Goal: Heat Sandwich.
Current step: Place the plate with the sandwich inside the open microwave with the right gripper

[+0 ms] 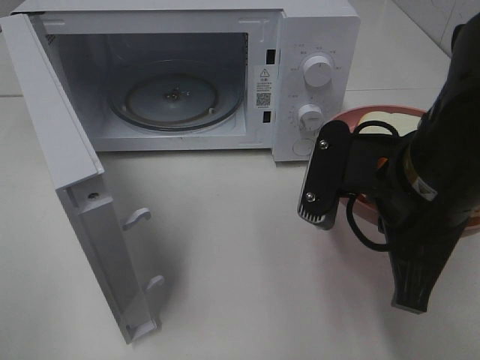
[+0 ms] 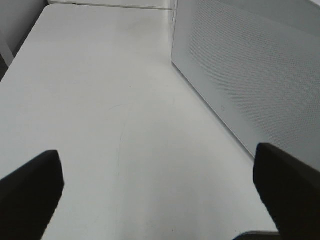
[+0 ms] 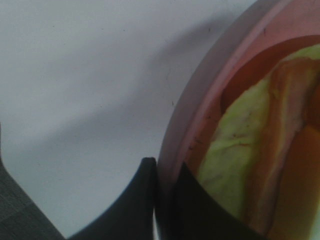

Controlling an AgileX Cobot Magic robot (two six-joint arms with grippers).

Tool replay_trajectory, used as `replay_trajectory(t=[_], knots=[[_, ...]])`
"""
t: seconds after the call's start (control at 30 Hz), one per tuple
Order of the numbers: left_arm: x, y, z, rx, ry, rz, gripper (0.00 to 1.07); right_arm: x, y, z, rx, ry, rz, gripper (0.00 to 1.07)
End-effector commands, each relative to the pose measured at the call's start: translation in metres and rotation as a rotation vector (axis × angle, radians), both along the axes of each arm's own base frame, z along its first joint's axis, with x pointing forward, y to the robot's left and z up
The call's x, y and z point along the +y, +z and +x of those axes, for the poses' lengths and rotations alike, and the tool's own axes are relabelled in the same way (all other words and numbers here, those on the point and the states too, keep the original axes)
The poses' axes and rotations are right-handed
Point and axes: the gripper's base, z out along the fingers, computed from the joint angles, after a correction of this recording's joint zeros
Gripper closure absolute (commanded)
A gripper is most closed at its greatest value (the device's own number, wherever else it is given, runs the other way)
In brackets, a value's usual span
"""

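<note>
Sandwich (image 3: pixel 250 165) lying on the round pink plate (image 3: pixel 225 85), which stands toward the right side of the desk (image 1: pixel 240 247), just off the front right corner of the microwave (image 1: pixel 315 45). Right gripper (image 3: pixel 164 170) clenched on the plate's rim, one finger inside and one outside. Left gripper (image 2: pixel 155 160) released, jaws wide apart, over the desk beside the microwave's open door (image 1: pixel 67 172).

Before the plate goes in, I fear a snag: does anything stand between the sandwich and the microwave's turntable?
Nothing visible does. The door stands swung wide to the left, the turntable is bare, and the sandwich on its pink plate sits beside the microwave.
</note>
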Motion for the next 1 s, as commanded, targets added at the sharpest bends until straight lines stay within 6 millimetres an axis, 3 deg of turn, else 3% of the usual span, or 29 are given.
replay_trajectory(t=[0.03, 0.53, 0.77, 1.0], knots=[[-0.001, 0.000, -0.002, -0.027, -0.001, -0.003, 0.09, 0.002, 0.002, 0.001, -0.007, 0.138, -0.023, 1.07], [-0.001, 0.000, -0.002, -0.027, -0.001, -0.003, 0.09, 0.017, 0.000, -0.001, 0.048, 0.634, -0.060, 1.07], [-0.001, 0.000, -0.002, -0.027, -0.001, -0.003, 0.09, 0.017, 0.000, -0.001, 0.059, 0.740, -0.107, 1.07], [-0.001, 0.000, -0.002, -0.027, -0.001, -0.003, 0.09, 0.019, 0.000, -0.002, 0.056, 0.714, -0.065, 1.07]])
